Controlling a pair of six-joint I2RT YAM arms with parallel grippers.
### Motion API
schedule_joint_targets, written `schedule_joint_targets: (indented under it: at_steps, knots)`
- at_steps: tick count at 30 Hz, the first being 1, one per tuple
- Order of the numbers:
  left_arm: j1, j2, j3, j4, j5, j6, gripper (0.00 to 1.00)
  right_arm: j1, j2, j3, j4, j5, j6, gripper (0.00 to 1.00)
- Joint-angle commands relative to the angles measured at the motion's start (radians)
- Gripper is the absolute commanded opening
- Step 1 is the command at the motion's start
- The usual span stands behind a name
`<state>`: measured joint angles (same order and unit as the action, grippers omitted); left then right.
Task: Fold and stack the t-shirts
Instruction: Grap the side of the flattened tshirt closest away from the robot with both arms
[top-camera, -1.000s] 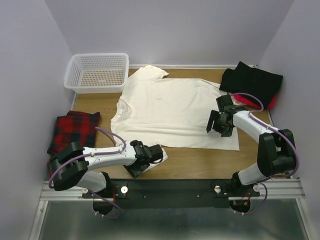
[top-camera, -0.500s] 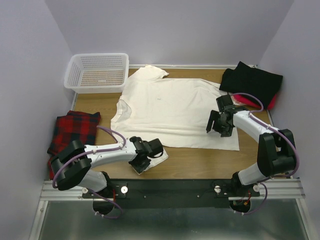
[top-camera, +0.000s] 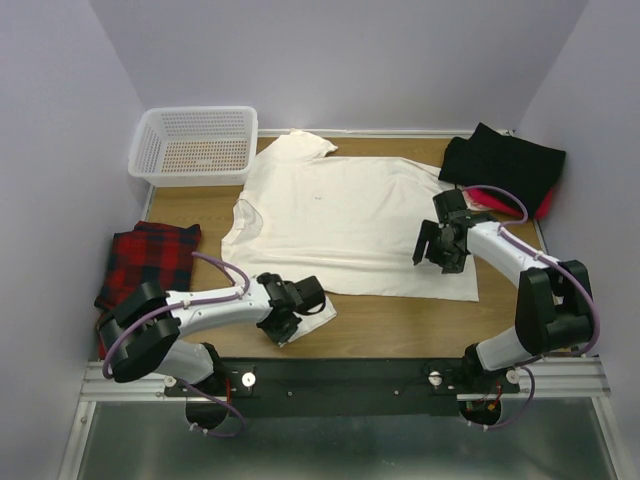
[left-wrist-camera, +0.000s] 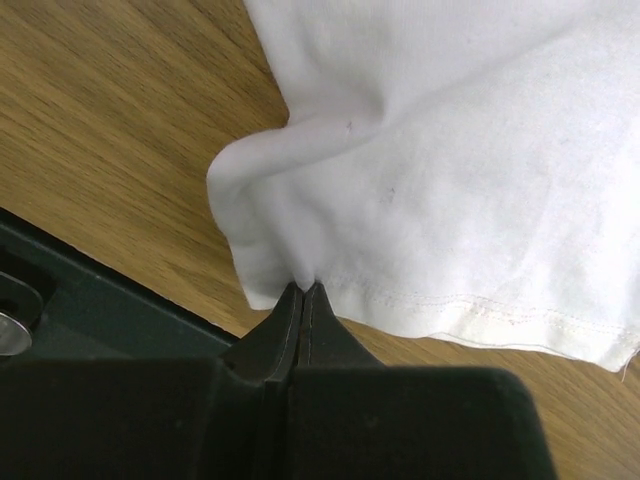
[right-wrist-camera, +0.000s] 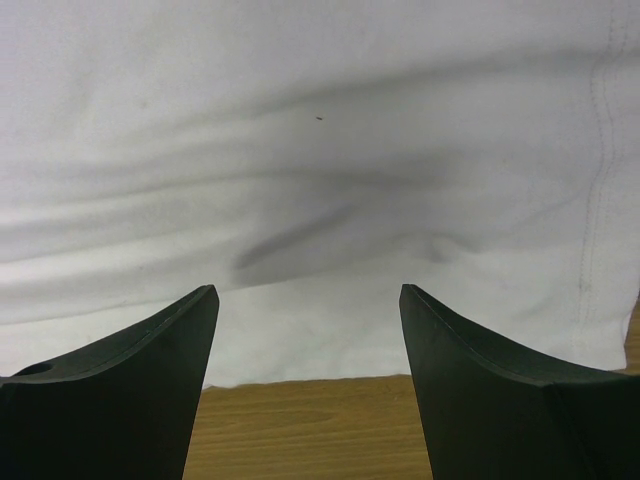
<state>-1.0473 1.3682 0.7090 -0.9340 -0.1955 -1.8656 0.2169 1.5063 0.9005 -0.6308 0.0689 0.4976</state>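
"Top external view: what changed?"
"The left gripper (top-camera: 284, 327) has pinched shut on the cream-white t-shirt (top-camera: 340, 215), on the corner beneath it. I'd say folding can start."
"Left wrist?"
"Jaws meet, hem clamped between them."
"Right wrist?"
"The right gripper (right-wrist-camera: 308, 300) hangs wide open and empty above the cloth. Beyond it, in the top external view, the red t-shirt (top-camera: 546, 205) is mostly hidden under the black t-shirt (top-camera: 505, 160)."

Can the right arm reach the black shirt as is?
Probably yes: the right gripper hovers, jaws open, over the cream-white t-shirt, and the black t-shirt lies just beyond with nothing between.
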Motion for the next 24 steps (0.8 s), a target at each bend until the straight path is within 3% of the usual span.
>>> schedule_joint_targets:
  at_steps: [1,4,15,24]
  knots:
    - [-0.005,0.012,0.087,-0.098,-0.123,-0.001,0.00,0.007,-0.060,0.009,-0.023,0.048,0.018,0.82]
    - [-0.016,0.017,0.196,-0.186,-0.202,0.006,0.00,0.007,-0.080,0.011,-0.033,0.091,0.033,0.82]
    - [-0.007,0.063,0.358,-0.184,-0.357,0.150,0.00,0.007,-0.139,-0.002,-0.087,0.229,0.104,0.83]
    - [0.147,0.174,0.480,-0.175,-0.499,0.347,0.00,0.006,-0.158,-0.008,-0.139,0.313,0.167,0.84]
